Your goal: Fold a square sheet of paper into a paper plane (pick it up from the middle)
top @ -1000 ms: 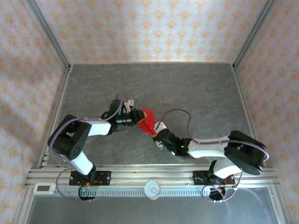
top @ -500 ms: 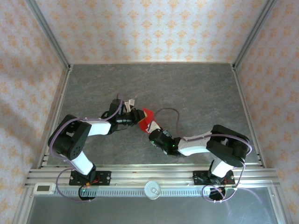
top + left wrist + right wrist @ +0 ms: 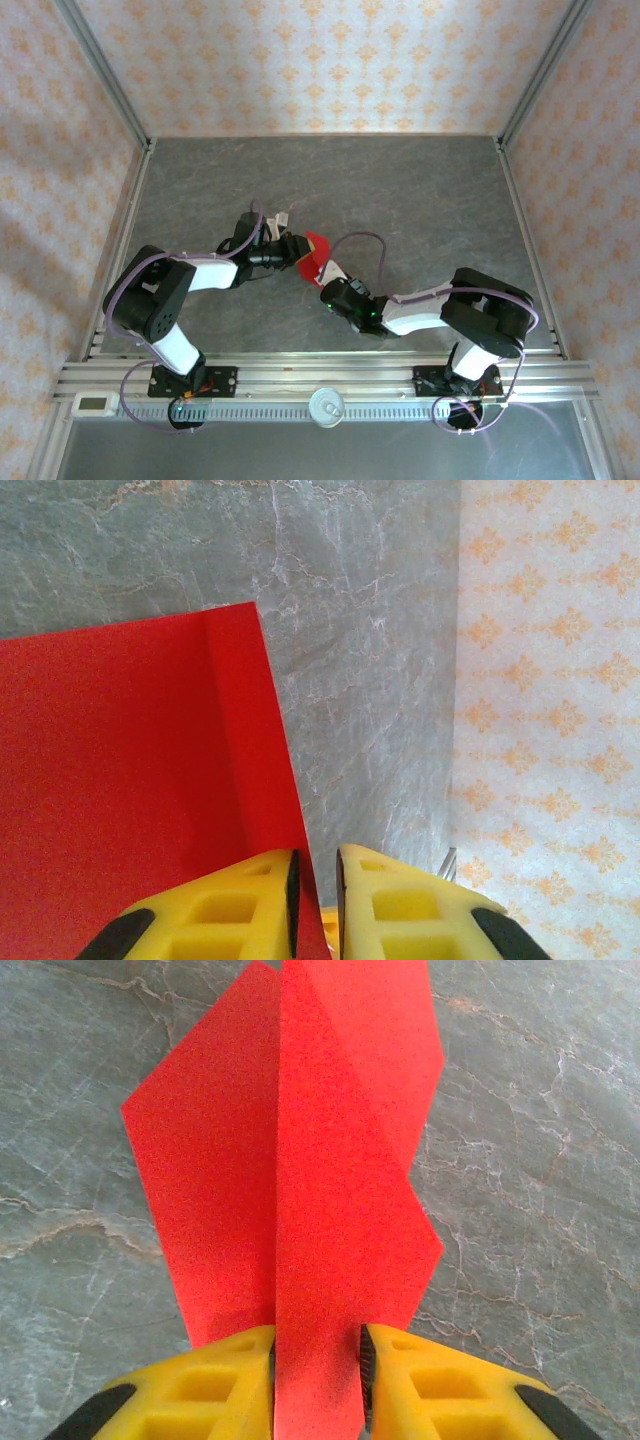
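Note:
The square sheet of paper [image 3: 315,244], bright red and folded into a narrow creased shape, is just above the grey table between both arms. From the left, my left gripper [image 3: 293,252] is part open around its edge; in the left wrist view that edge of the paper [image 3: 130,760] runs down between the yellow fingertips of the left gripper [image 3: 315,878]. From the near right, my right gripper [image 3: 325,277] is part open around a raised fold. In the right wrist view the red paper [image 3: 320,1160] fills the gap of the right gripper [image 3: 317,1360], with flaps spreading to both sides.
The grey marbled table [image 3: 420,200] has aluminium rails on its left [image 3: 128,210] and right [image 3: 520,210] and patterned walls behind. A round white disc [image 3: 328,405] and a small display [image 3: 90,403] sit on the front rail, in front of the arm bases.
The right arm has folded its elbow inward and its gripper has come down a little, with the jaws narrowing onto the fold. The left arm has held still.

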`<state>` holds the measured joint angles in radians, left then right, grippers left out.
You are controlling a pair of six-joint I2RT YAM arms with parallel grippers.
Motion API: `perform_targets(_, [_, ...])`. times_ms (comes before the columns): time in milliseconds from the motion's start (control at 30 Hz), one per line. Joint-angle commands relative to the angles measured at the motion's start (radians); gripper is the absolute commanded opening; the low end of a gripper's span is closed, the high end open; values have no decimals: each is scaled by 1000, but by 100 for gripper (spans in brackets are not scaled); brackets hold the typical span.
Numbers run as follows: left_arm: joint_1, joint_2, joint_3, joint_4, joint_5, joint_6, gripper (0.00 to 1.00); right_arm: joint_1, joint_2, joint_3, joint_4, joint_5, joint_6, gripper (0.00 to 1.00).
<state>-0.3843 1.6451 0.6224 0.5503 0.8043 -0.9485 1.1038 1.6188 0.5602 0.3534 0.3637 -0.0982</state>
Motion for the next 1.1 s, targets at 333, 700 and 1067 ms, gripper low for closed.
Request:
perform_targets(333, [-3,15,34,-3,19,26,17,5,12,-28,65,34,3,19])
perform_targets(700, [-3,17,35,-28,4,37,16,6,-27,-53,112,23,17,19])
perform_targets(1067, [-3,21,35,-35,0,38,15,4,-27,-68,148,14,23,19])
